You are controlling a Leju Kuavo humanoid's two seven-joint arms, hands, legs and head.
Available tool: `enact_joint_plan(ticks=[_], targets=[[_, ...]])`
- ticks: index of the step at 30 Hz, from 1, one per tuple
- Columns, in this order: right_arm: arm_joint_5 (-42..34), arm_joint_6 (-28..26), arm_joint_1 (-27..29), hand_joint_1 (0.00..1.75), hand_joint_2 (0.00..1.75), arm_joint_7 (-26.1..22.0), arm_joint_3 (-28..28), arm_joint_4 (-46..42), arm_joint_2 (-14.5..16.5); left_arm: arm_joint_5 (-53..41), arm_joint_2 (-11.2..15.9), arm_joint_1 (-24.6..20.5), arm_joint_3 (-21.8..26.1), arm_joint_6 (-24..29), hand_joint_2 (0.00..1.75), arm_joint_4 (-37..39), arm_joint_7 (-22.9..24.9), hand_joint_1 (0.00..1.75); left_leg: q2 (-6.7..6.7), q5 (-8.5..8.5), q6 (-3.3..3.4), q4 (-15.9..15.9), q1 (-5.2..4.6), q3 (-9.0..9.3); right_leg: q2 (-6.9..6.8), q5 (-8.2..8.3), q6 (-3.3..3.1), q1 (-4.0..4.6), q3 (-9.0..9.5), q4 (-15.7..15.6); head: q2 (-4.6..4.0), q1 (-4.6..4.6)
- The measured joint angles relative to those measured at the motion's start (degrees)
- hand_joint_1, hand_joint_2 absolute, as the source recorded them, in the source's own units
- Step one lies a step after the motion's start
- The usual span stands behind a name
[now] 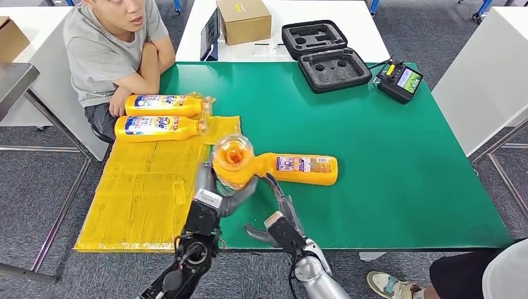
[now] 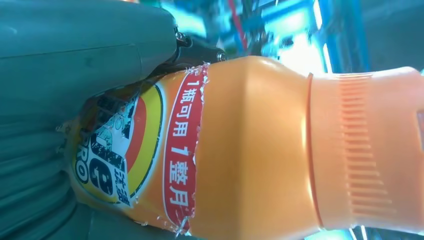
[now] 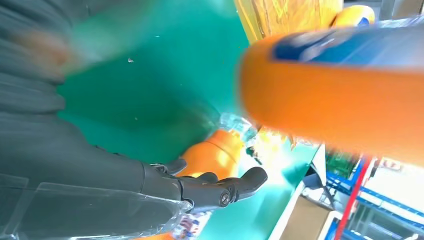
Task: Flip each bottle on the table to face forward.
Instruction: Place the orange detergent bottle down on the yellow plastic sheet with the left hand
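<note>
Two robot hands work at the green tabletop point(image 1: 398, 162): the left robot hand point(image 1: 212, 187) grips an orange bottle point(image 1: 233, 161) raised above it, while the right robot hand point(image 1: 280, 215), fingers spread and holding nothing, sits just beside a lying bottle point(image 1: 302, 169).

My dark grey fingers point(image 1: 208, 180) wrap an orange bottle point(image 1: 233, 163) with a red, yellow and white label, over a green desk point(image 1: 386, 156) with a yellow sheet point(image 1: 143, 193) carrying two more orange bottles point(image 1: 163, 115) labelled blue and white.
</note>
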Motion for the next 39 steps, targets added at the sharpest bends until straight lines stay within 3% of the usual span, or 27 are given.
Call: enact_joint_plan(ticks=[2,7,16,20,25,29,39], targets=[[-1.1,0.3,0.5,0.0,1.75,-0.1,-0.1,-0.2,-0.2,-4.5,0.9,0.1,1.3,1.8,1.75,-0.9,0.0,1.75,0.0,0.01,0.0,0.0,0.01,0.0,0.0,0.0,0.0,0.01,0.0,0.0,0.0,-0.01],[-6.9,2.2,1.7,0.0,1.75,-0.7,-1.6,-1.2,-0.5,-32.7,1.9,-0.7,11.3,3.9,1.75,-2.4,0.0,1.75,0.02,0.01,-0.01,0.0,0.02,0.01,0.02,0.0,-0.01,0.01,-0.01,0.0,0.0,0.02],[-11.0,4.4,3.3,0.0,1.75,-0.8,-3.0,-2.1,-0.4,-44.6,4.7,-1.2,24.9,4.2,1.75,-2.2,0.3,1.75,0.05,0.02,-0.01,0.0,0.02,0.01,0.03,0.01,-0.03,0.01,-0.01,0.0,0.0,0.0],[-12.0,5.2,3.2,0.0,1.75,-0.8,-3.0,-2.1,-0.2,-58.5,4.9,-0.8,28.6,4.2,1.75,-3.0,1.1,1.75,0.02,0.01,-0.01,0.0,0.01,0.0,0.01,-0.01,-0.04,0.0,-0.02,0.0,0.0,0.02],[-13.0,5.1,3.2,0.0,1.75,-0.8,-2.6,-2.0,0.5,-71.8,6.7,-2.8,29.9,4.2,1.75,-0.6,7.1,1.75,0.02,0.03,-0.02,0.0,0.01,0.0,0.01,0.01,-0.04,0.0,-0.03,0.0,0.0,0.02],[-13.5,5.1,3.2,0.0,1.75,-0.8,-2.2,-1.9,0.7,-75.5,8.8,-5.3,29.8,4.2,1.75,2.3,9.8,1.75,0.03,0.08,-0.06,0.0,0.03,0.01,0.02,0.02,-0.04,0.03,-0.03,0.0,0.0,0.01],[-14.7,5.1,3.2,0.0,1.75,-0.8,-1.3,-1.7,1.3,-84.6,15.0,-11.8,24.5,4.2,1.75,14.7,23.7,1.75,0.02,0.11,-0.05,0.0,0.04,-0.01,0.0,0.02,-0.05,0.03,-0.07,0.0,0.0,0.02]])
